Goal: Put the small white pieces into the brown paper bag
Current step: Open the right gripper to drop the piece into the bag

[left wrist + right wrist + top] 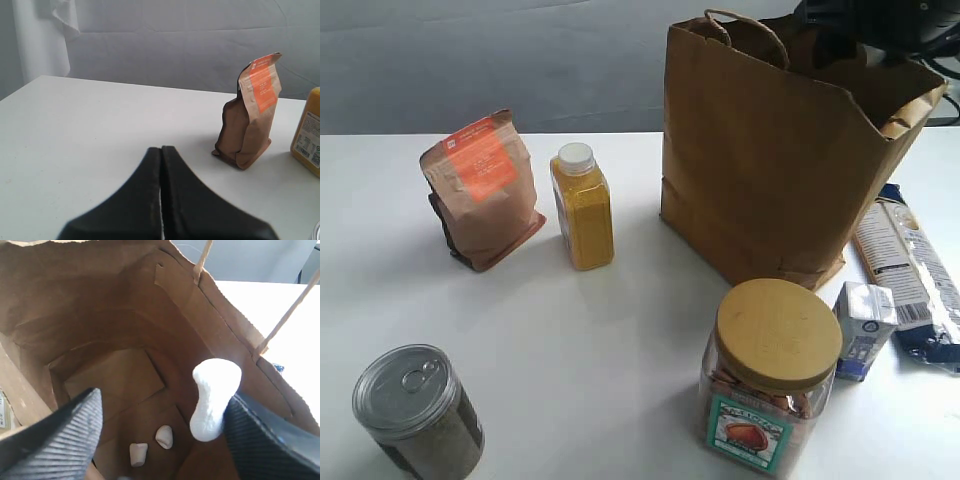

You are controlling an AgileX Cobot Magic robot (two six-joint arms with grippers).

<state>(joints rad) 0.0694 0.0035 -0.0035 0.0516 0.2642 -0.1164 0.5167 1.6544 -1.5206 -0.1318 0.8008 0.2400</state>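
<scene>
Though the right gripper [165,399] gapes open inside the brown paper bag [100,300], a small white piece [212,397] rests against one jaw and might stick there. The left gripper [161,152] sits closed, empty.

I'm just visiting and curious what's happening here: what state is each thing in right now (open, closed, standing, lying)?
Brown paper bag: upright, mouth open.
Two white pieces: lying on the bag's floor.
Third white piece: above the bag's floor, touching one finger of the right gripper.
Right gripper: open.
Left gripper: shut, empty.
Yellow bottle: upright, capped.
Jar: lid on.
Can: sealed, pull tab in place.
</scene>
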